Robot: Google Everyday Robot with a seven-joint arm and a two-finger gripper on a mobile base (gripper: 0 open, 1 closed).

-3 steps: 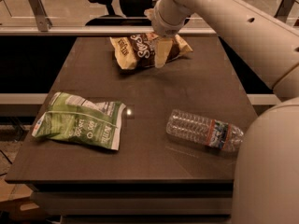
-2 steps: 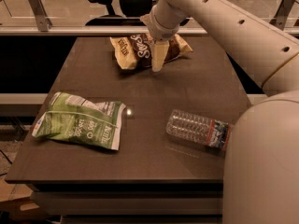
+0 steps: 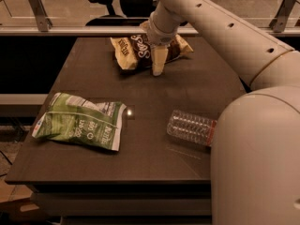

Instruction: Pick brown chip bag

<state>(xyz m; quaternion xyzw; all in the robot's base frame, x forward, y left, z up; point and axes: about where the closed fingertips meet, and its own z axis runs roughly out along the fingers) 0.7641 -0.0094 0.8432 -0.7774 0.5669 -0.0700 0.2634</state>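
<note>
One bench: we see a dark, flat top (image 3: 187, 86) that fills most of the view, with its near edge toward us and its far edge under a pale rail.
Robot body: a big cream shell (image 3: 258, 163) covers the bench's near right corner and hides part of the right edge.
Arm: the cream arm (image 3: 225, 27) comes in over the far right corner and slopes down toward the middle of the far edge.
Green-and-white snack bag: it (image 3: 82, 121) lies flat and crumpled by the left edge, closer to the near left corner than to the far one, and well apart from the other things.
Brown chip bag: the glossy dark-brown bag (image 3: 133, 48) with tan-yellow ends and white script sits close to the far edge, about midway along it. Its ends spread left and right and its middle is bunched up.
Water bottle: the clear plastic bottle (image 3: 190, 128) lies on its side near the right edge, its right end hidden behind the robot body, well apart from the brown chip bag.
Chair: we make out a dark office chair (image 3: 105, 3) beyond the far edge.
Gripper: it (image 3: 158, 62) hangs from the arm and points down at the near side of the brown chip bag's middle, its pale lower end close to the bench top. It is not clamped on the bag, but we cannot tell whether it is apart or together.
</note>
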